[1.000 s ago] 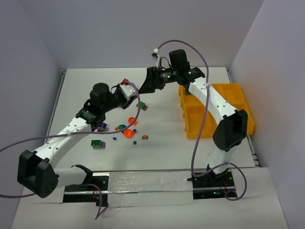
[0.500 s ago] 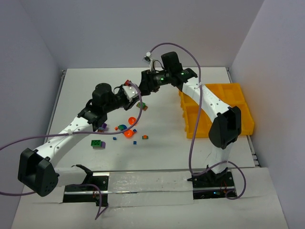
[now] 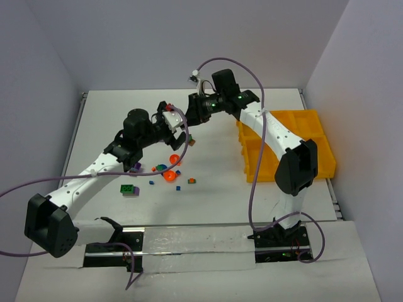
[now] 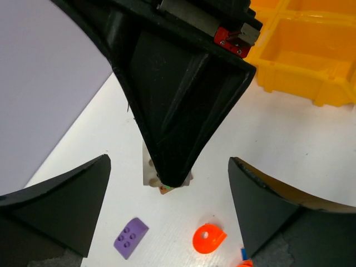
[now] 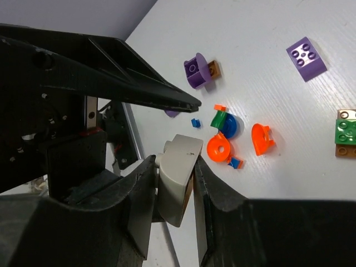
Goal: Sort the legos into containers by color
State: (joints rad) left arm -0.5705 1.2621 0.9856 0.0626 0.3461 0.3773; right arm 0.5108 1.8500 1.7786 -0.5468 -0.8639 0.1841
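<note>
Beige brick (image 5: 178,167) gripped inside right pincer (image 5: 174,189) (left pincer (image 4: 168,164) agape).

The desk (image 3: 220,201) is seen as plain white. The compartment tray (image 4: 295,78) is coloured a yellow-orange throughout. A cream brick (image 5: 178,178) is shown, unpatterned. Purple is carried by a studded sloped brick (image 5: 306,58), bright orange by two round dishes (image 5: 218,149), and green over brown by a stacked brick (image 5: 347,133).

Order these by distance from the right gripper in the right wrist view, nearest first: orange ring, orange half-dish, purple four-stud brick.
1. orange ring, just right of the right gripper
2. orange half-dish, farther right
3. purple four-stud brick, top right corner
</note>
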